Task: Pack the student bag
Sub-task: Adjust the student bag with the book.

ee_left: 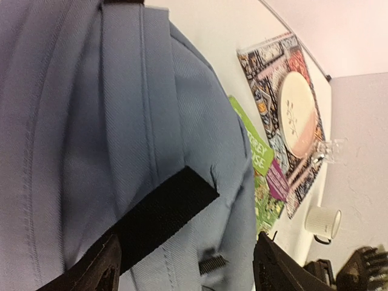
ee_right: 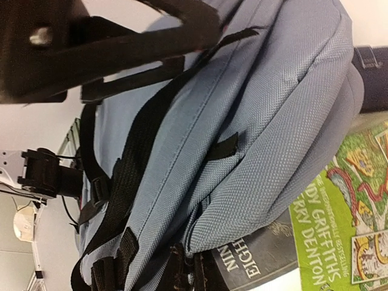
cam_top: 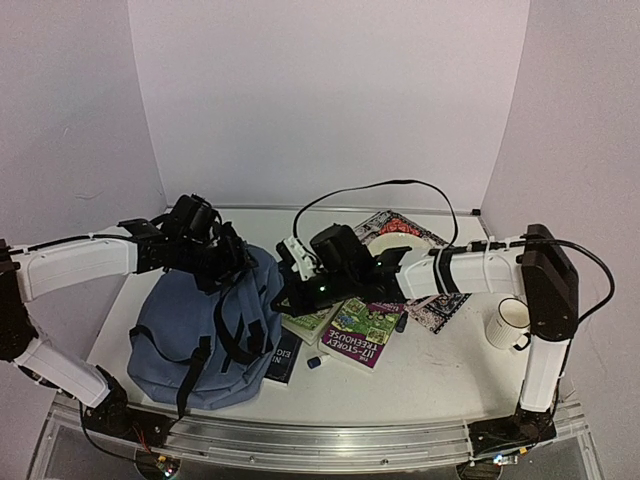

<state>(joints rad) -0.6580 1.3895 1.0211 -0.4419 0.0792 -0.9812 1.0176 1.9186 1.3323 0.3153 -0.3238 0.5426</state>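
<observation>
Fingers [ee_left: 100, 270] of left gripper [ee_left: 185, 267] released, straddling black strap [ee_left: 163, 218] on bag [cam_top: 190, 330] at left of table [cam_top: 430, 370], right gripper [ee_right: 185, 273] clenched against bag's right edge, cannot tell if pinching anything, books [cam_top: 355, 325] just beside bag, partly under it, mug [cam_top: 508, 322] far right.

The student bag [ee_left: 91, 121] spills past three edges of the left wrist view, where only the tips of the fingers [ee_left: 104, 270] of the left hand [ee_left: 188, 267] poke in at the bottom. From above, the tips of the right hand [cam_top: 288, 298] are lost against the bag; in its own view its fingers [ee_right: 121, 27] are a dark blur. The bag covers part of a dark book [ee_right: 254, 254], breaking its title, and a green book [ee_right: 345, 212] runs off the right edge. A small object [cam_top: 313, 363] by the books is too tiny to name
</observation>
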